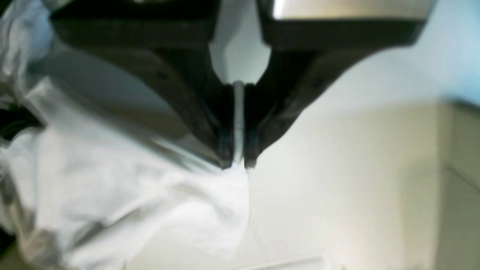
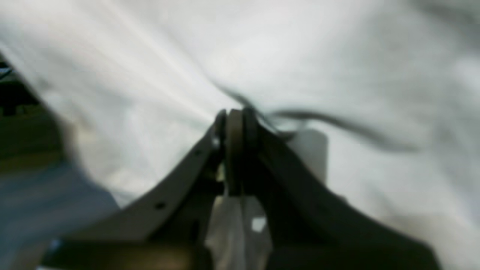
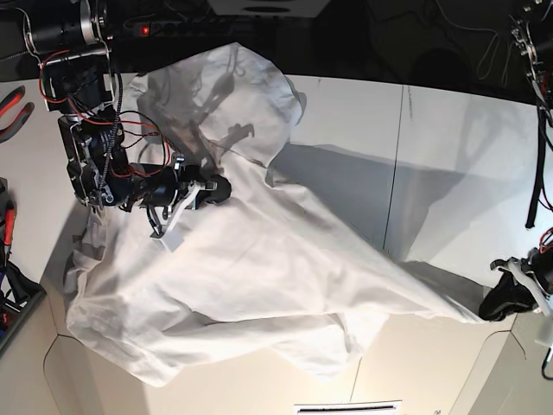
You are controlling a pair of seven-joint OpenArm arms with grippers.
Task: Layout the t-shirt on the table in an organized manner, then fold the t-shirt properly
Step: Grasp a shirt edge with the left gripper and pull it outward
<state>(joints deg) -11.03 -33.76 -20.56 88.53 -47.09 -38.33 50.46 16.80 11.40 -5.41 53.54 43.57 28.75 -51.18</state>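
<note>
The white t-shirt [image 3: 259,259] hangs stretched between my two grippers above the white table [image 3: 441,147]. My right gripper [image 3: 218,188] is at the left of the base view, shut on a fold of the t-shirt [image 2: 262,56], which fills the right wrist view around the gripper [image 2: 235,116]. My left gripper [image 3: 497,304] is raised at the right edge of the base view, shut on a pulled-out corner of the shirt. In the left wrist view that gripper [image 1: 238,165] pinches the cloth [image 1: 131,202], which hangs to the left.
A thin dark seam [image 3: 396,173] crosses the table. Red-handled pliers [image 3: 12,102] lie at the far left. Cables and dark equipment line the back edge [image 3: 415,35]. A white label strip [image 3: 346,407] lies at the front edge.
</note>
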